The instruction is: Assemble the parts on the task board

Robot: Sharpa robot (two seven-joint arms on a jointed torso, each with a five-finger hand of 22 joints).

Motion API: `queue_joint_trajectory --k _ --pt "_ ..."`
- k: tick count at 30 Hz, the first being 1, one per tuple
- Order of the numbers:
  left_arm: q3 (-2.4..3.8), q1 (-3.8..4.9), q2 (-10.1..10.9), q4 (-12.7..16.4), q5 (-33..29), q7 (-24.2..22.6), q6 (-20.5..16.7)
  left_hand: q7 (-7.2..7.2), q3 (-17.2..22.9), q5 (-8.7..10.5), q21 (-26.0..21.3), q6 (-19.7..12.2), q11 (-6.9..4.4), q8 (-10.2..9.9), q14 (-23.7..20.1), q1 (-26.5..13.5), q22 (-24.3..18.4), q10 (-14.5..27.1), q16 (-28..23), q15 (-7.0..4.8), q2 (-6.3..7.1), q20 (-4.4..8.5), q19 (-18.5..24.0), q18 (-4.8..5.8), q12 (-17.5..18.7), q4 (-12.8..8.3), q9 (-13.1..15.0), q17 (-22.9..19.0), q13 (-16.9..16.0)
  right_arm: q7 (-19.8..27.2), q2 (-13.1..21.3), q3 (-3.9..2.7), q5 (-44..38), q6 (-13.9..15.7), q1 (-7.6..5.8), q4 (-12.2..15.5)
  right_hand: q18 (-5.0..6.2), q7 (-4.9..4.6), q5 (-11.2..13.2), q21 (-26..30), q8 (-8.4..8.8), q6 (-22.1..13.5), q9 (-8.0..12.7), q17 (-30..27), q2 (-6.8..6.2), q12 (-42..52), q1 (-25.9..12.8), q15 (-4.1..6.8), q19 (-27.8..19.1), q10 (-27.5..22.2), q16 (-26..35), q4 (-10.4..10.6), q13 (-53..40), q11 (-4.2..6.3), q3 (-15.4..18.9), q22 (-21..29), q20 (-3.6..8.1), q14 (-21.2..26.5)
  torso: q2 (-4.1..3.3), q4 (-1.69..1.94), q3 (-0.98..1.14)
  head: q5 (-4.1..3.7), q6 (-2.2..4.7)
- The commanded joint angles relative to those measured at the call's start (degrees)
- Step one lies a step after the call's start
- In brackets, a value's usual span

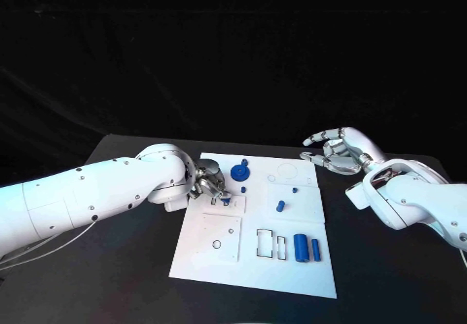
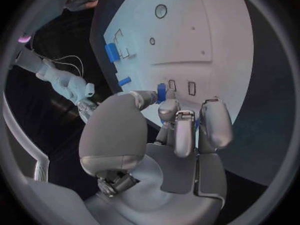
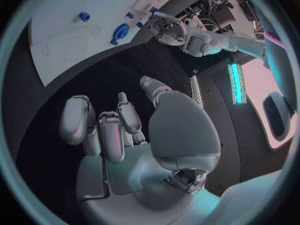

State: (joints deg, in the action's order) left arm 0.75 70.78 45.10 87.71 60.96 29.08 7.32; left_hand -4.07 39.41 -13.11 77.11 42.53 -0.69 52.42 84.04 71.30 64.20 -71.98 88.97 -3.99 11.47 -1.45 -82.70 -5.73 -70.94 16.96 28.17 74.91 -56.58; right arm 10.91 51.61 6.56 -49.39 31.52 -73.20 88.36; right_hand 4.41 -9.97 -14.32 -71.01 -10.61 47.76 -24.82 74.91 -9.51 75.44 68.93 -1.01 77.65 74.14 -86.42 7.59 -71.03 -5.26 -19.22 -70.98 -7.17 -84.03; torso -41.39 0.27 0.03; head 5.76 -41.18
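Note:
The white task board lies in the middle of the black table. My left hand hovers low over its far left part, fingers pointing down, and pinches a small blue part just above the board; the left wrist view shows that blue part between the fingertips, beside two small rectangular slots. A round blue part, a short blue peg and two blue cylinders lie on the board. My right hand is raised off the board's far right corner, fingers spread, holding nothing.
Near the board's front are two outlined rectangular slots and a square recess with a small ring. A circle outline marks the far right area. Bare black table surrounds the board.

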Motion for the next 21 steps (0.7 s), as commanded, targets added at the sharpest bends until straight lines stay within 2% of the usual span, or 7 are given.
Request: queue_joint_trajectory --k 1,10,21 --pt "0.01 -0.33 0.05 0.46 4.18 -1.09 -3.25 0.38 11.25 -0.43 0.46 0.8 -0.07 0.35 5.52 -0.74 0.24 -0.8 0.39 -0.41 0.07 -0.17 -0.25 0.93 -0.57 -10.7 6.06 13.31 -0.42 0.35 0.03 0.0 -0.22 -0.39 0.05 0.07 0.71 0.12 -0.19 0.21 -0.32 0.36 -0.05 3.31 0.12 -0.06 0.6 0.33 0.06 0.08 0.31 0.12 0.03 0.27 0.26 0.09 0.47 -3.24 -0.01 -0.05 -0.01 0.16 0.03" --pt "0.0 -1.3 -0.03 0.27 7.1 -0.82 -4.02 0.55 11.9 -0.86 0.52 1.24 -0.23 0.38 5.5 -1.29 0.32 -1.44 0.36 -0.55 0.44 -0.06 -0.3 0.93 -0.94 -10.92 6.18 13.23 -1.03 0.36 0.05 0.0 -0.16 -0.39 0.06 0.04 0.7 0.14 -0.27 0.2 -0.37 0.41 -0.08 3.28 0.13 -0.06 0.59 0.35 0.08 0.1 0.33 0.18 0.05 0.29 0.29 0.06 0.5 -3.24 -0.06 -0.14 -0.02 0.16 -0.01" --pt "-0.01 -1.81 -0.37 -0.29 7.75 -0.49 -2.76 0.87 13.16 -3.61 0.51 1.99 -0.54 0.62 5.47 -2.79 0.29 -2.13 0.33 -0.83 1.25 0.23 -0.31 0.92 -1.16 -11.54 6.69 13.13 -1.46 0.37 0.08 0.0 -0.14 -0.37 0.07 0.05 0.7 0.14 -0.27 0.2 -0.37 0.41 -0.08 3.28 0.13 -0.06 0.59 0.35 0.08 0.1 0.33 0.18 0.05 0.29 0.29 0.06 0.5 -3.24 -0.1 -0.09 -0.05 0.0 -0.1"
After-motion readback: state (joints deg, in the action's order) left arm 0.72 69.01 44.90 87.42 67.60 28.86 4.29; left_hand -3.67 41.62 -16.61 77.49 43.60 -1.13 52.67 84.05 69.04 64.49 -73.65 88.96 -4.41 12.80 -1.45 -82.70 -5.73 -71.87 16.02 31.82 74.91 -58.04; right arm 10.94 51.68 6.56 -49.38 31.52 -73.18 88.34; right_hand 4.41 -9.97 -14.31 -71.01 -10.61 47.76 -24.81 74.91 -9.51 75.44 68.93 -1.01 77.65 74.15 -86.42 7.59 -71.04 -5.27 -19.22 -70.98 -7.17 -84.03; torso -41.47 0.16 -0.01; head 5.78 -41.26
